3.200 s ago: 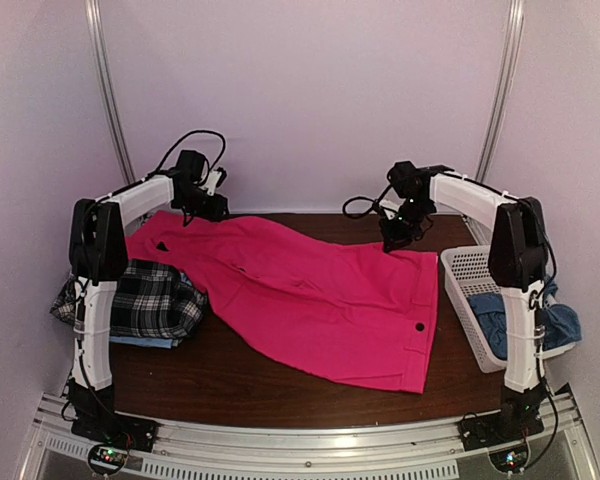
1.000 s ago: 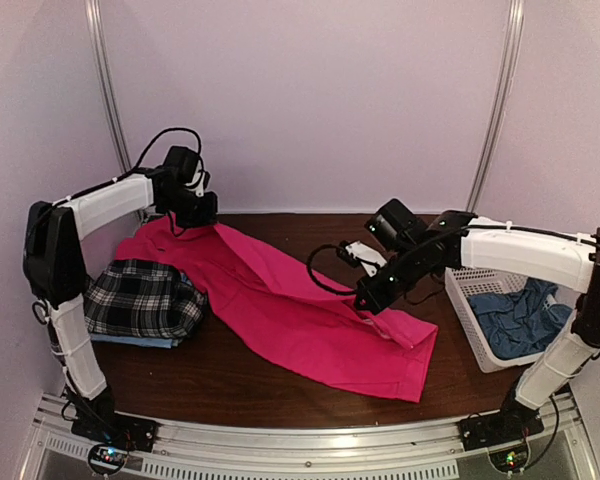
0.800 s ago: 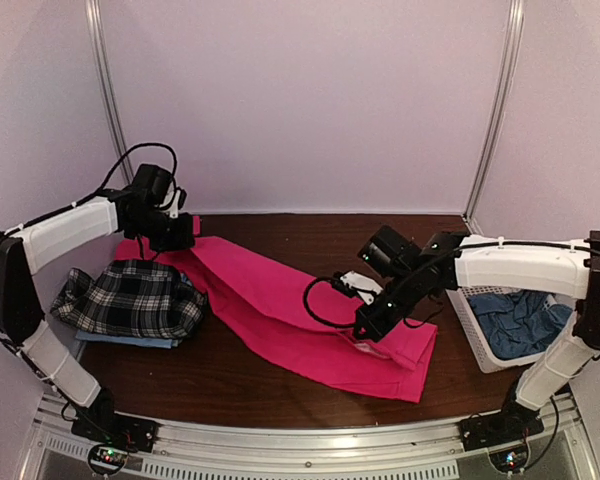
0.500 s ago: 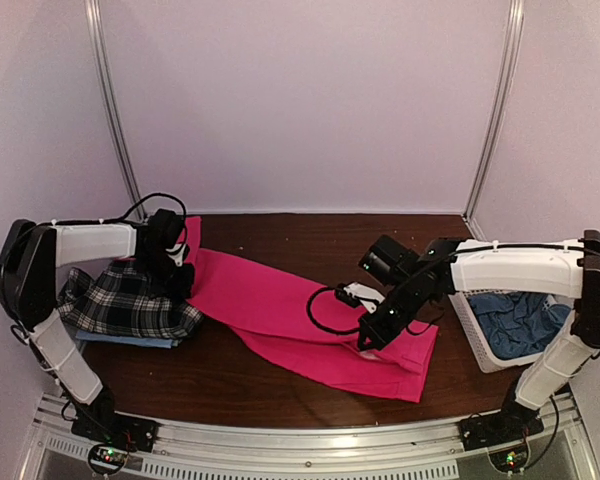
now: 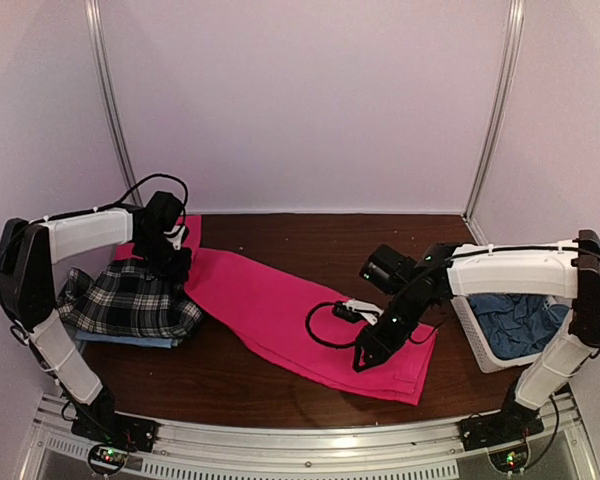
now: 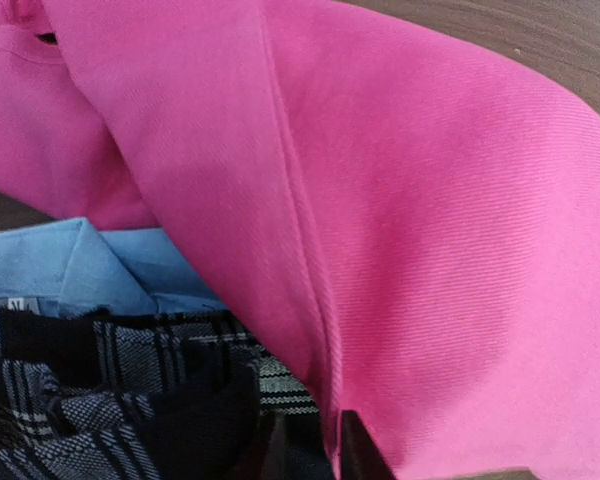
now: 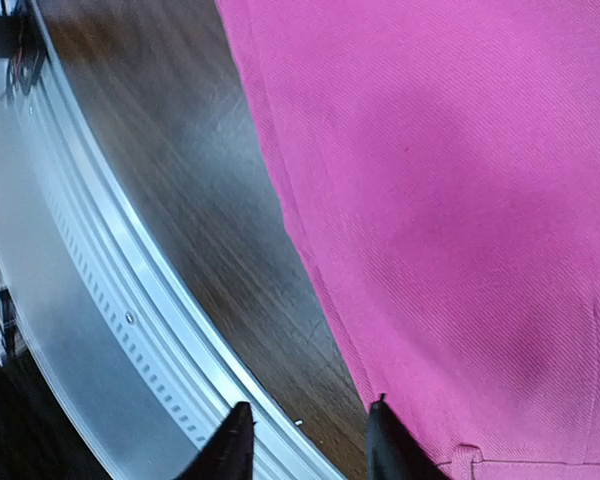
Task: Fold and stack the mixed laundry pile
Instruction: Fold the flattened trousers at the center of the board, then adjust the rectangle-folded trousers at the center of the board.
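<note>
The hot-pink trousers (image 5: 280,310) are spread in a long diagonal band across the table (image 5: 240,385), from the far left to the near right. Their far-left end is laid against the black-and-white plaid shirt (image 5: 130,305). That shirt is piled at the left on top of the light blue shirt (image 5: 140,341), of which only a strip is seen.

The left gripper (image 6: 310,455) is held low over this meeting of pink and plaid. Its fingers are seen slightly apart, and the edge of the pink fold runs down to the gap between them, with dark plaid showing beneath.

The right gripper (image 7: 305,445) is held over the near-right end of the trousers, at their near edge. Its fingers are parted, and bare wood and the metal rail (image 7: 110,330) are seen between them. The pink cloth lies just beside one finger and is not clamped.

At the right edge of the table the white lattice basket (image 5: 477,345) is partly hidden by the right arm. The duller blue cloth (image 5: 520,325) is crumpled inside it.
</note>
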